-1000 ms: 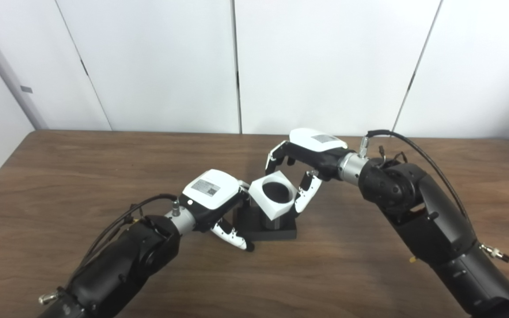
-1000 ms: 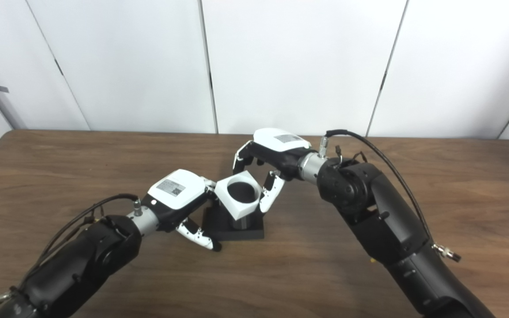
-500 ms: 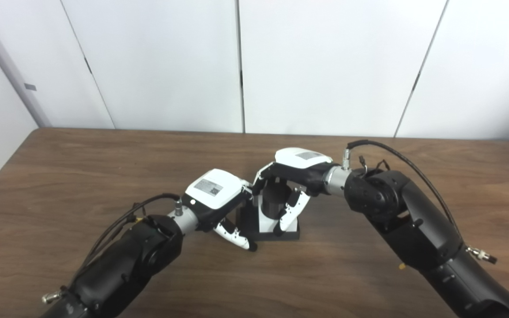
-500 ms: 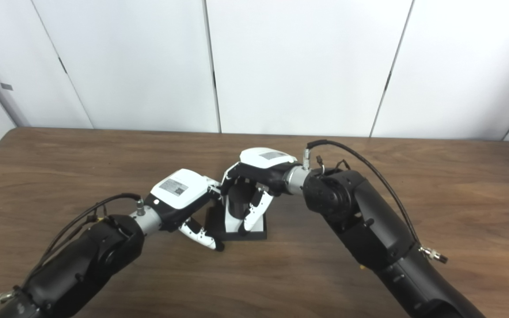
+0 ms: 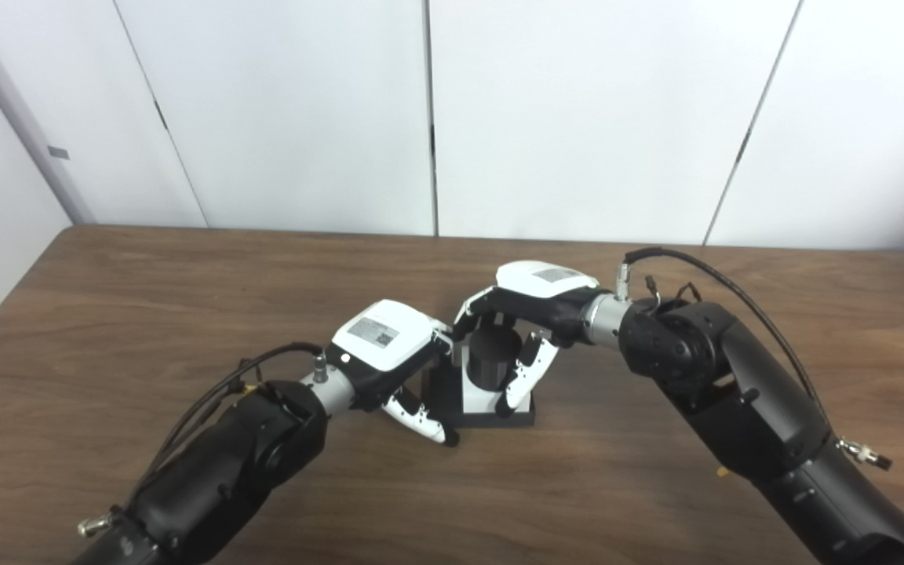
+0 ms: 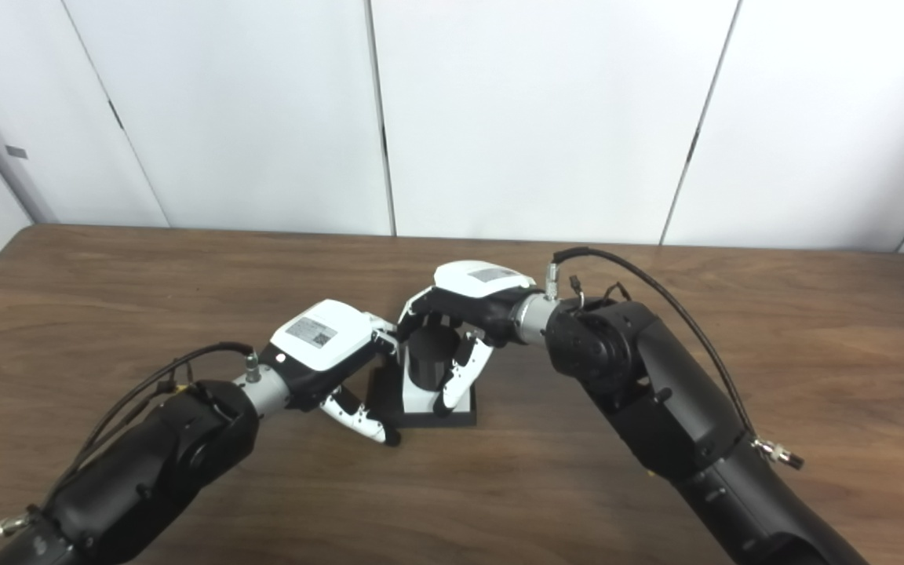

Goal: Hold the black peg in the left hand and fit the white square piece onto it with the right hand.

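Observation:
A black peg [image 5: 491, 355] stands upright on a flat black base [image 5: 521, 414] at the middle of the brown table [image 5: 146, 314]. The white square piece [image 5: 477, 397] sits low around the peg, down on the base, and the peg's dark top sticks out above it. My right hand [image 5: 537, 298] arches over the peg with its fingers behind and its thumb [image 5: 521, 377] in front, partly open around the white piece. From the left, my left hand [image 5: 383, 349] grips the base, with its thumb [image 5: 421, 420] along the front left corner.
Bare brown tabletop surrounds the base on all sides. White wall panels [image 5: 577, 118] stand right behind the table's far edge. A black cable [image 5: 703, 271] loops above my right forearm.
The right hand came down and to the left with the white piece, which went from tilted above the peg to low around it. Little has changed in the last half second. The camera shifted slightly.

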{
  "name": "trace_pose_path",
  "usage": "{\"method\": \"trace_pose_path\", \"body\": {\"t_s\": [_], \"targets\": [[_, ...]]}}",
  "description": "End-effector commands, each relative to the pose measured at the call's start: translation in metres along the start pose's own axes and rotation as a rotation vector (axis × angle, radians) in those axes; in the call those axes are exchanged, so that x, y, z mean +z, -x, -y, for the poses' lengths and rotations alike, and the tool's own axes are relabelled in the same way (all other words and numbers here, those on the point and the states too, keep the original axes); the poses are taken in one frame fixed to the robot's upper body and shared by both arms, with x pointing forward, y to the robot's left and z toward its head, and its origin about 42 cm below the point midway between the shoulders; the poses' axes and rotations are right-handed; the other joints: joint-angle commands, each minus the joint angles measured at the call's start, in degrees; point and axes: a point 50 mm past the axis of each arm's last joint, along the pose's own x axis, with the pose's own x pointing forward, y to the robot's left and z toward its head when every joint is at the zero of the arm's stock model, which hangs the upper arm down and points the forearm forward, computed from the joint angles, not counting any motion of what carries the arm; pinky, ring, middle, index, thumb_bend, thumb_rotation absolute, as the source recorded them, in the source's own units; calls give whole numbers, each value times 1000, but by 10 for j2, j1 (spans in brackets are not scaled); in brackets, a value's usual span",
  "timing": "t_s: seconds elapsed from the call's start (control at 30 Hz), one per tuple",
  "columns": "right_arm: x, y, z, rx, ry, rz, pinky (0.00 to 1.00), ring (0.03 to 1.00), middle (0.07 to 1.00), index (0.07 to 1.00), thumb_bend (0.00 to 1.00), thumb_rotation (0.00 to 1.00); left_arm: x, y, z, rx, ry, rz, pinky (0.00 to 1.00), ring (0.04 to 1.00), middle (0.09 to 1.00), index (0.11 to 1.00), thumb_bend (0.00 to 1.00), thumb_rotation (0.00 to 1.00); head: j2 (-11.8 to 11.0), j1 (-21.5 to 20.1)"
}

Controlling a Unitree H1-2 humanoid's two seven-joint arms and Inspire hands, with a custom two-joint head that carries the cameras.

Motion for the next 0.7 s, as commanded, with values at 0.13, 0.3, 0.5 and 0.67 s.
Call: {"method": "trace_pose_path", "body": {"t_s": [0.13,0.3,0.5,0.67], "targets": [[1,11,38,-139,6,19,693,771,781,722,892,227,20,10,58,-229,4,59,735,828,821,495,517,87,1,-1],[-5,26,57,-211,-29,20,705,783,785,730,884,206,20,12,57,-228,-4,61,723,822,821,495,517,87,1,-2],[-15,53,78,-300,-24,6,633,748,761,732,883,208,19,13,57,-227,-1,62,719,822,821,495,517,86,2,-3],[-38,80,84,-383,-74,-6,627,722,744,725,878,142,17,14,57,-228,1,60,726,821,818,495,518,86,2,-8]]}}
